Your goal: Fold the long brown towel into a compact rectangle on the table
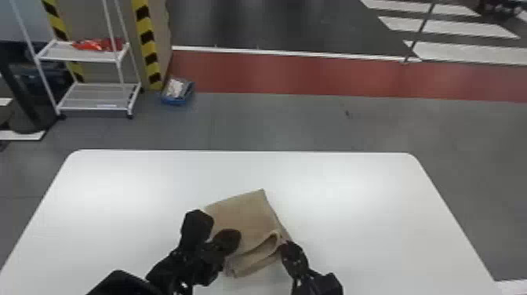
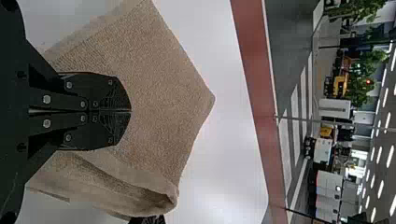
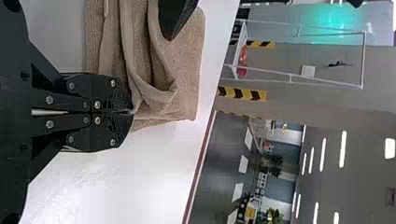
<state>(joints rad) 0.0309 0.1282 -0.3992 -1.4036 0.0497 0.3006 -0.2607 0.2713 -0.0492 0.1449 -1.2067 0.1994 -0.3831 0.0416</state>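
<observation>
From where I stand, a white table takes up the near part of the scene, its far corners rounded. Past it runs a grey floor, then a red strip edged in white, then a darker floor with broad white stripes at the far right. Over at the far left is a white wire rack on wheels, with a red packet on its upper shelf; hazard-striped posts rise by it, and a blue tray with something pale in it sits on the floor just right of the rack.

The brown towel lies at the near middle of the table, already doubled into a small, skewed shape, with an open loop of cloth at its near right. The left gripper is over its left part, hiding some of it, fingers closed together with the cloth beneath. At the near right edge, the right gripper has a fold of the towel pinched between its fingertips.
</observation>
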